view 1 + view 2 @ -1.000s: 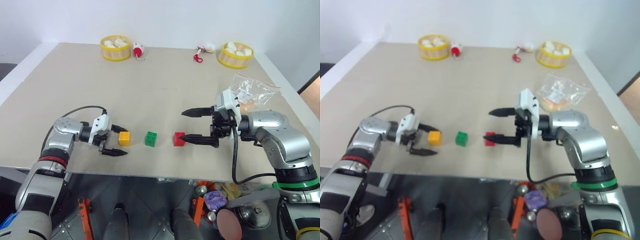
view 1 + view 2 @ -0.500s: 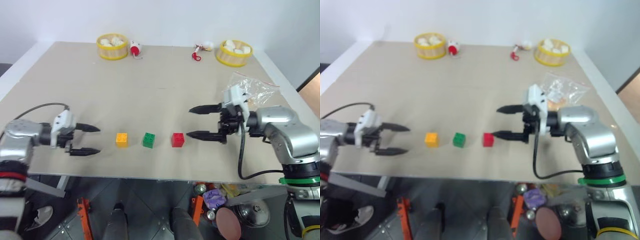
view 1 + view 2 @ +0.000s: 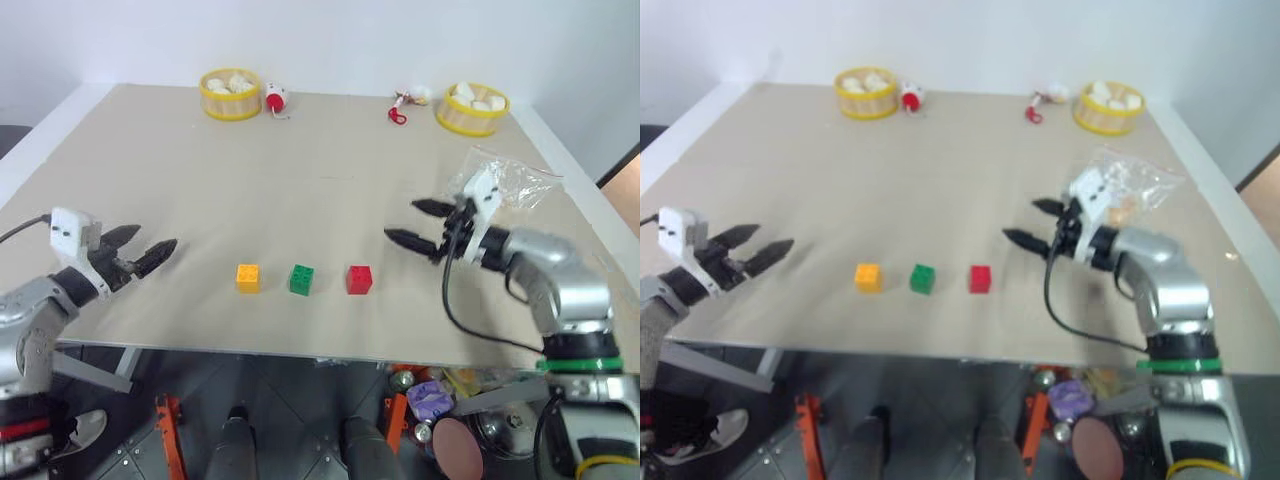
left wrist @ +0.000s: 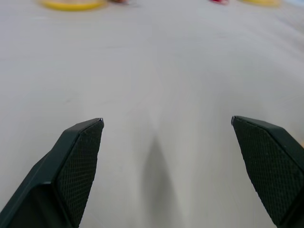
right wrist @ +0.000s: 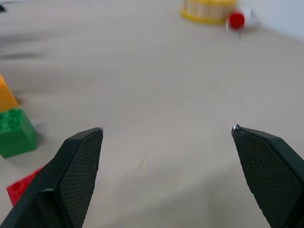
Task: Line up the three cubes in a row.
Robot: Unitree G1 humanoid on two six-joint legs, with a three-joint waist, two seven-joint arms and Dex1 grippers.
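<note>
Both tools, left (image 3: 142, 251) and right (image 3: 412, 222), spread empty, flanking the three cubes (image 3: 301, 279).

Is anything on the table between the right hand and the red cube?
Nothing visible. Bare table lies between the open right hand and the red cube, which ends the row next to the green cube.

Bare table (image 3: 330, 170) beyond the cubes (image 3: 301, 279) (baskets (image 3: 231, 95) far back)

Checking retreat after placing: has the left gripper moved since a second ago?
Yes. The left gripper has pulled away leftward from the orange-yellow cube, which it flanked before; it is open and empty.
</note>
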